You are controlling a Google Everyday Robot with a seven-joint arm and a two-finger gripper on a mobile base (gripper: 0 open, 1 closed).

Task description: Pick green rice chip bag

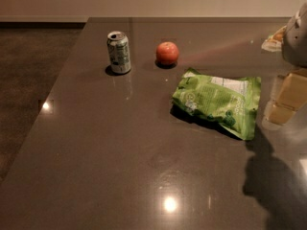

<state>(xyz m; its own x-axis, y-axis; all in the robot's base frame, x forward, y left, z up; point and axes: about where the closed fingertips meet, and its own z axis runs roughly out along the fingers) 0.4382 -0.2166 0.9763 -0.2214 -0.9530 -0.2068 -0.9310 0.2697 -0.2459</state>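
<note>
The green rice chip bag (218, 102) is a crinkly lime-green bag with a white label patch. It lies flat on the dark table (120, 166), right of centre. My gripper (286, 103) is at the right edge of the view, just right of the bag and well above the table. Its two cream-coloured fingers (293, 91) stand wide apart with nothing between them. The grey arm (296, 37) rises above them. The gripper does not touch the bag.
A green-and-white drink can (118, 52) stands upright at the back left. A red-orange round fruit (167, 53) sits behind the bag. My gripper's other finger shows at the back right, partly behind the arm. The table's left edge runs diagonally beside the floor.
</note>
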